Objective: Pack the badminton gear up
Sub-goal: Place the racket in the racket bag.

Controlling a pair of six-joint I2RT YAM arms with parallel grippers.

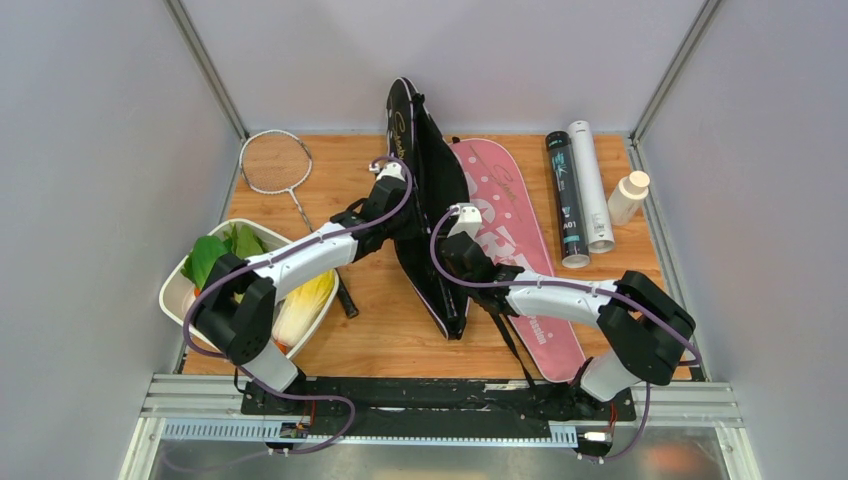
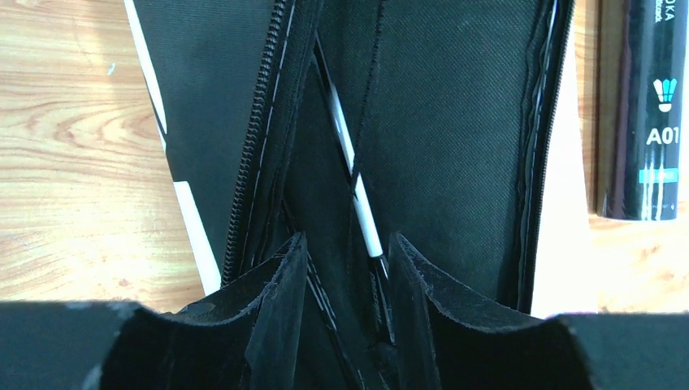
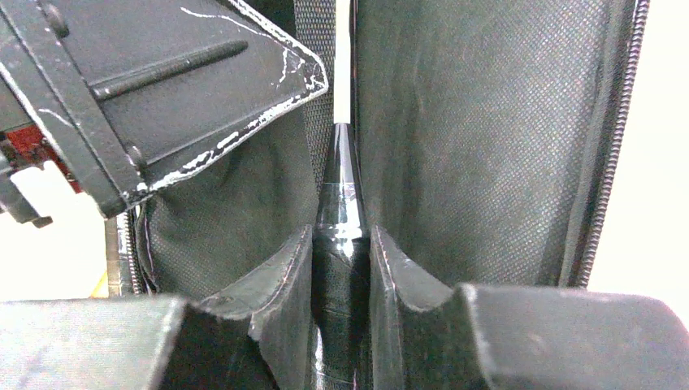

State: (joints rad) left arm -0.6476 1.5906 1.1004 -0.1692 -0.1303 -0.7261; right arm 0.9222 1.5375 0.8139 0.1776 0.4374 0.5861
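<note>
The black racket bag (image 1: 428,190) stands on edge at mid-table, its mouth held apart. My right gripper (image 3: 341,231) is inside it, shut on the black handle (image 3: 341,276) of a racket whose white shaft (image 3: 342,73) runs deeper into the bag. My left gripper (image 2: 345,240) is at the bag's left flap (image 2: 203,97), jaws apart, with dark lining and the racket's shaft (image 2: 357,187) showing between them. A second, silver racket (image 1: 275,160) lies at the back left. The pink bag (image 1: 515,250) lies flat to the right. Beyond it lie a black tube (image 1: 567,200) and a white tube (image 1: 590,185).
A white tray (image 1: 172,290) of vegetables sits at the front left, under my left arm. A small white bottle (image 1: 628,197) with a tan cap stands at the right edge. Grey walls close in the table on three sides.
</note>
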